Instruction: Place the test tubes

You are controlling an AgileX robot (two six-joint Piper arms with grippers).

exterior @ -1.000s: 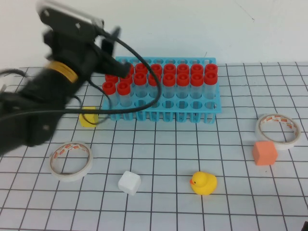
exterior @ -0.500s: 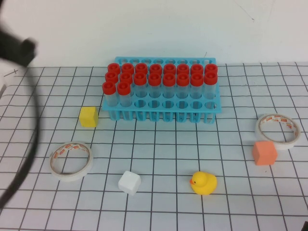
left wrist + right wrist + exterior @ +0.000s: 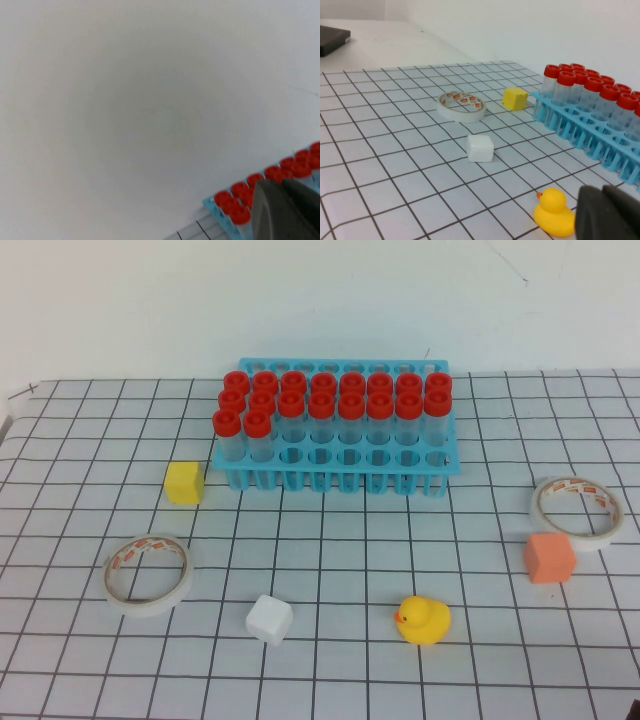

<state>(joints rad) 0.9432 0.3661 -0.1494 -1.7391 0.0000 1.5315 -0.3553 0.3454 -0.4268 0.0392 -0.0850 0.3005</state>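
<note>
A blue rack (image 3: 335, 478) stands at the back middle of the grid table, holding several red-capped test tubes (image 3: 324, 405); its front row has just two, at the left end. Only a tip of my right arm shows in the high view. In the left wrist view my left gripper (image 3: 282, 183) is shut with nothing in it, up off the table facing the white wall, with the rack's (image 3: 216, 210) red caps (image 3: 239, 214) beyond it. My right gripper (image 3: 602, 189) is shut and empty, off to the right, with the yellow duck (image 3: 554, 212) nearest in its camera's view.
On the table lie a yellow cube (image 3: 184, 482), a tape roll (image 3: 148, 573) at the left, a white cube (image 3: 269, 620), the duck (image 3: 423, 621), an orange cube (image 3: 549, 557) and a second tape roll (image 3: 577, 511) at the right.
My left arm was over the rack's left end a second ago and has pulled away to the left, out of the high view. Its gripper has shut.
</note>
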